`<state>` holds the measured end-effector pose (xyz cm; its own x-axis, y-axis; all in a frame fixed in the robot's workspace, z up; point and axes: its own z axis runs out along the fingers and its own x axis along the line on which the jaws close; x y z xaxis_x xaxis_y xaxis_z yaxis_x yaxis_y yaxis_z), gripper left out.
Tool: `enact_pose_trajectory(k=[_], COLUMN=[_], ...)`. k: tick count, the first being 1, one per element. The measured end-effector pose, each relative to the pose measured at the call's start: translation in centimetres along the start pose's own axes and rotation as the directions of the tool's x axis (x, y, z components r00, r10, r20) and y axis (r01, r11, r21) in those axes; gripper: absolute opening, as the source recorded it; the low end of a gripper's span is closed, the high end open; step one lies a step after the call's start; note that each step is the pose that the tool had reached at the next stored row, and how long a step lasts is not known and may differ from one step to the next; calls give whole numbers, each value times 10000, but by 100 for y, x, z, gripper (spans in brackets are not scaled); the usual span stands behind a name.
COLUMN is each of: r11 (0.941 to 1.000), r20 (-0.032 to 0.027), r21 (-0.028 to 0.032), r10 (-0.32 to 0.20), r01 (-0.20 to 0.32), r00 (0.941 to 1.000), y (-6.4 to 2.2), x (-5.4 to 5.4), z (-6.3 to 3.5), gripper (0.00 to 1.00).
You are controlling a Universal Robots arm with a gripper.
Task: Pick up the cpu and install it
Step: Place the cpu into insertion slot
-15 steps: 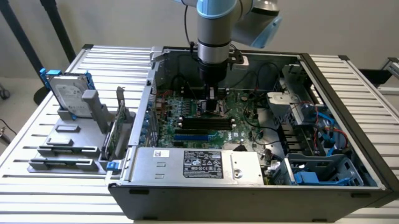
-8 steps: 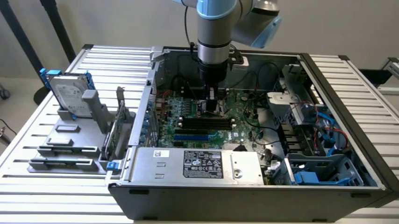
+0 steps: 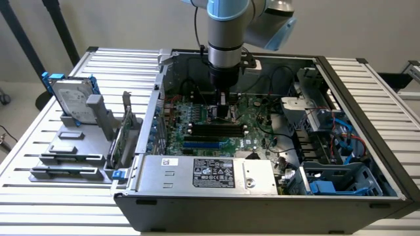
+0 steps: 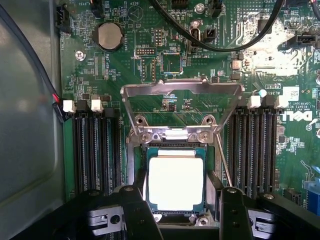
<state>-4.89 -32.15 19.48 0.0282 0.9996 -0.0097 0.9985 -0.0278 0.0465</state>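
The open dark steel computer case takes the grey-and-blue tubular arm, pointing straight down at its green motherboard. The black pincer gapes wide, gripping nothing, straddling the flat square silvery cpu lying in the metal-framed socket.

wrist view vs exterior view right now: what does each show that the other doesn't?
Wrist view: the cpu lying flat beside the raised load plate, open fingers either side of it, a coin cell.
Exterior view: the arm reaching into the case, the hard drive on a rack at the exterior view's left, the power supply.
Both: the green motherboard and its black memory slots.
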Motion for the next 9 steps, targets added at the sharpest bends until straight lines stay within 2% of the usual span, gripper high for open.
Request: enact_pose_trajectory(k=[2, 3, 9], r11=[10000, 10000, 10000], r20=[-5, 0, 7], r21=[5, 12, 36], r10=[1, 0, 0], r01=[-1, 0, 0], r00=[10000, 10000, 10000], y=[0, 0, 0], x=[1, 0, -1], z=[3, 1, -26], gripper=[56, 62, 62])
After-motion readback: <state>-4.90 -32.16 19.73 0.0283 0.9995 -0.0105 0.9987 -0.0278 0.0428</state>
